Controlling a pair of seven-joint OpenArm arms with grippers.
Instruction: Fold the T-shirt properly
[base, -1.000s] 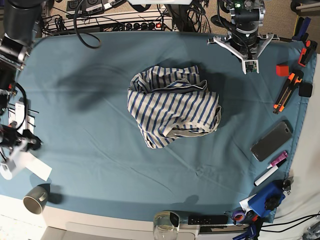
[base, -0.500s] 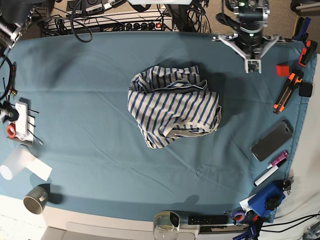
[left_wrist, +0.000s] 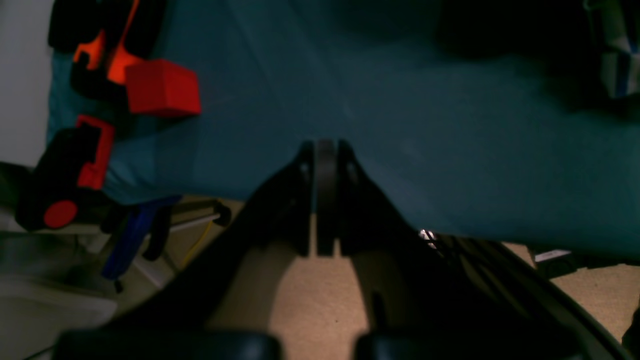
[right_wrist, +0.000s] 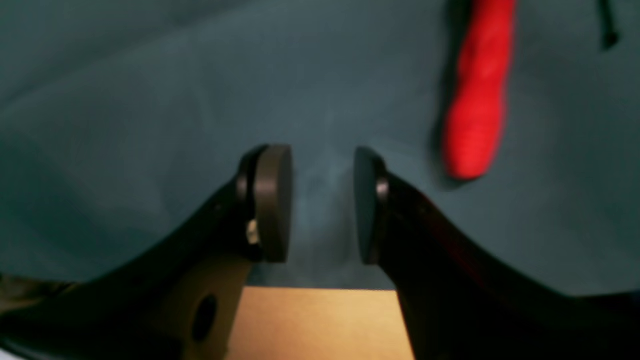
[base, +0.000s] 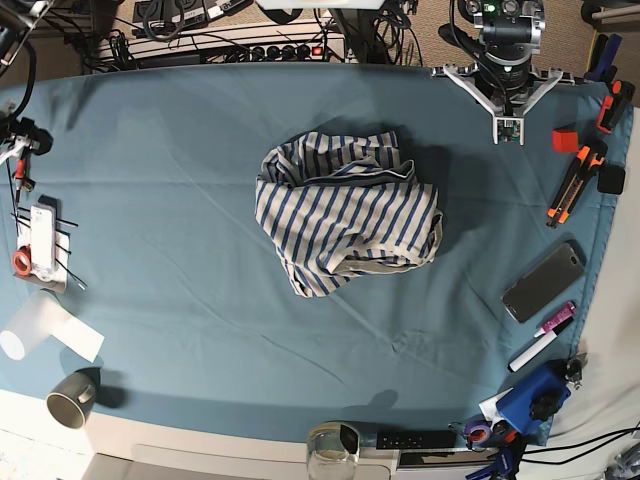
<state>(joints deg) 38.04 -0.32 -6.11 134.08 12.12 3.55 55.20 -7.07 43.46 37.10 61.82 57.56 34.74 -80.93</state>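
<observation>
The T-shirt (base: 345, 212), white with thin blue stripes, lies crumpled in a heap at the middle of the teal tablecloth (base: 180, 250). My left gripper (base: 508, 128) hangs over the far right corner of the table, well apart from the shirt. In the left wrist view it (left_wrist: 325, 150) is shut and empty, and a strip of the shirt (left_wrist: 617, 65) shows at the top right. My right gripper (right_wrist: 320, 200) is open and empty over bare cloth. In the base view the right arm (base: 18, 140) is only partly visible at the far left edge.
A red cube (base: 564, 139), orange-black tools (base: 580, 180), a phone (base: 543, 282) and markers (base: 542, 340) line the right edge. A white device (base: 42, 240), paper (base: 45, 330) and a cup (base: 70, 398) sit at the left. A blurred red object (right_wrist: 477, 100) lies near the right gripper.
The right arm has moved from the near left side up along the left edge toward the far corner. The left gripper has shifted slightly back. The shirt has not moved.
</observation>
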